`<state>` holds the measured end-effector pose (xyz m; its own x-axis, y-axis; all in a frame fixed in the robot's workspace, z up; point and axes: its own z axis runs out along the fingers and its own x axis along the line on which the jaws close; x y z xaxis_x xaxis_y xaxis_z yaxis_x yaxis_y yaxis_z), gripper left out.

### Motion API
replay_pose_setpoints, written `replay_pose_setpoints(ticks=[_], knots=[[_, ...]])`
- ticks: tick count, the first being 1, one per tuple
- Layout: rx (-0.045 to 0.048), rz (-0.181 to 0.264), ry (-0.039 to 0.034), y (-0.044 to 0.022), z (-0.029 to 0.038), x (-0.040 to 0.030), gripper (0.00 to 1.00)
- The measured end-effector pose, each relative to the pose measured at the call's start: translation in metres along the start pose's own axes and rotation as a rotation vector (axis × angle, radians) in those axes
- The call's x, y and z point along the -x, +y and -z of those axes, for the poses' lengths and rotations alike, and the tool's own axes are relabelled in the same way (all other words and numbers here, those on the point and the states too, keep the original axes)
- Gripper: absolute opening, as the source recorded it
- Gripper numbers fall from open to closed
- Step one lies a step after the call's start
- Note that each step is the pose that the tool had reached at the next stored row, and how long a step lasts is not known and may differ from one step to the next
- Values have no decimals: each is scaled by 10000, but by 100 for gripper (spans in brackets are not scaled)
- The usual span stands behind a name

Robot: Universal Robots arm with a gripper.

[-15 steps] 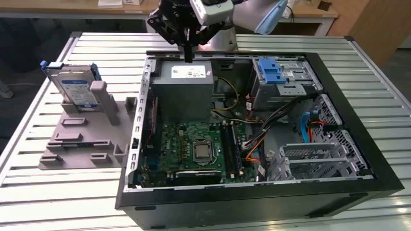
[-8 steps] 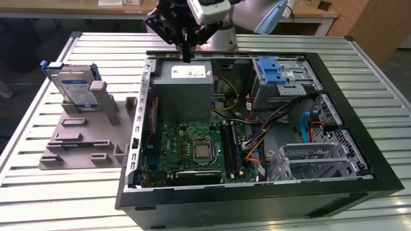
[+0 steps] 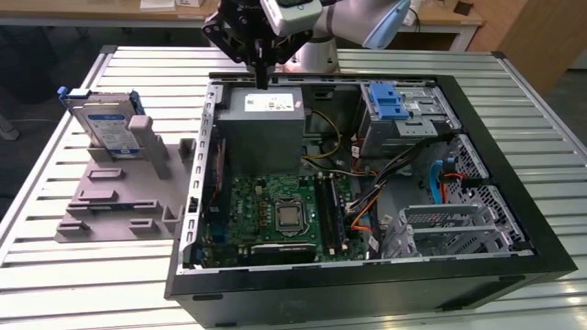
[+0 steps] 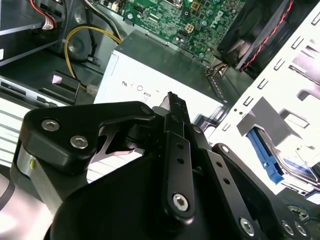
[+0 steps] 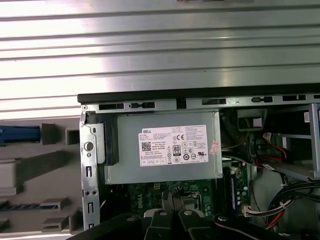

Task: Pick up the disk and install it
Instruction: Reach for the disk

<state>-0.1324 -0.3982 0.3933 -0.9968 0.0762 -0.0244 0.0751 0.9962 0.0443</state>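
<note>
Exterior view: the gripper (image 3: pixel 263 79) hangs over the rear edge of the open computer case (image 3: pixel 367 292), closed on nothing. The disk (image 3: pixel 107 130) stands in a grey holder (image 3: pixel 119 199) on the bench (image 3: pixel 55 289), beside the case on the exterior view's left. Its long axis is upright and its label faces the camera, judged so for ready grasping.

Second wrist view: the gripper sits above the power-supply box (image 4: pixel 150 70).

First wrist view: the disk's blue edge (image 5: pixel 20 134) lies outside the case wall.

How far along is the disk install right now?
Done: nothing yet. The disk stands upright in its grey holder, outside the computer case. In hand: nothing. The gripper hangs shut and empty above the power supply in the case. Left: the whole job, both picking the disk up and installing it.
</note>
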Motion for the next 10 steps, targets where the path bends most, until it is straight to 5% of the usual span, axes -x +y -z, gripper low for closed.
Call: replay_pose_setpoints(ticks=[10], knots=[[0,0,0,-1,1,-69,11]])
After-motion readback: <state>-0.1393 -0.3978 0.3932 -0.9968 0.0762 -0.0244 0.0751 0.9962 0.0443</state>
